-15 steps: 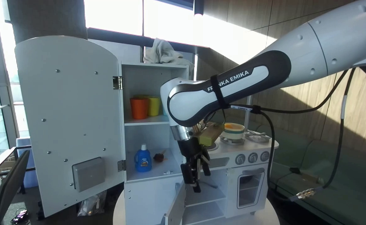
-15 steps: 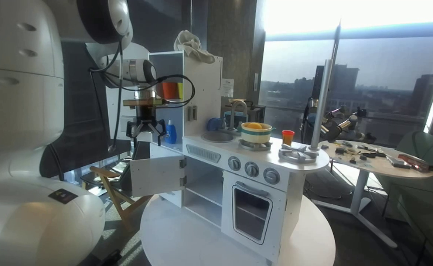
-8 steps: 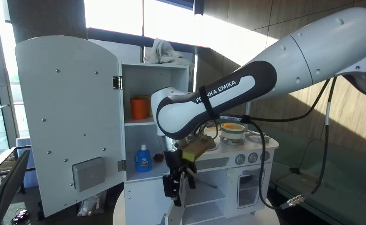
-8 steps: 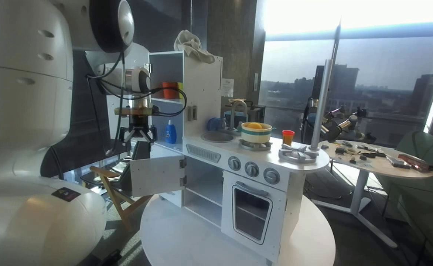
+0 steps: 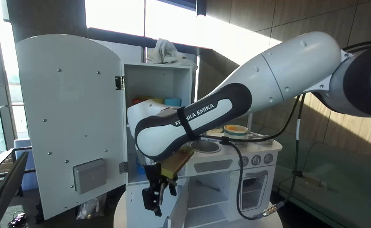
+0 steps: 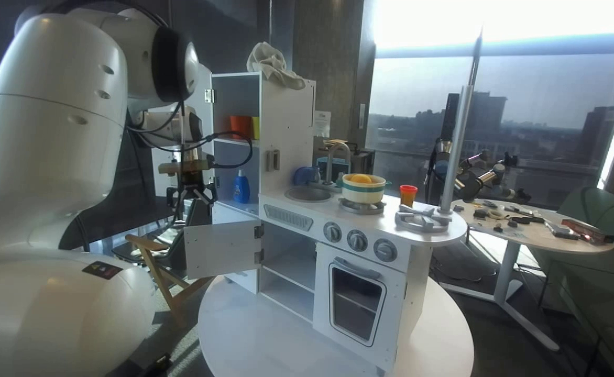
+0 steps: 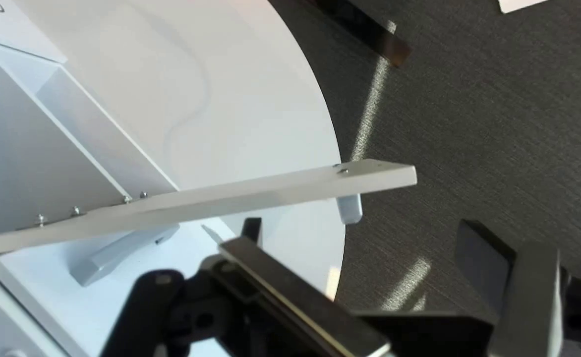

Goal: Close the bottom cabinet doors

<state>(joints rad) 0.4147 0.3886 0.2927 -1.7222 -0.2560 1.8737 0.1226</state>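
Your plain white rectangular bottom cabinet door (image 6: 222, 250) is standing open; your black gripper (image 7: 365, 248) is holding its fingers (image 7: 528, 302) apart; your white-and-black arm (image 5: 267, 82) is showing "NKA EMIKA"

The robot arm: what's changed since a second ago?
Its gripper has moved lower and leftward in both exterior views, and the wrist view now shows it on the outer side of the bottom cabinet door. The gripper is open; nothing was taken hold of or let go. That door still stands open, as does the tall white door.

A round white table (image 6: 265, 330) carries the white toy kitchen (image 6: 318, 224).
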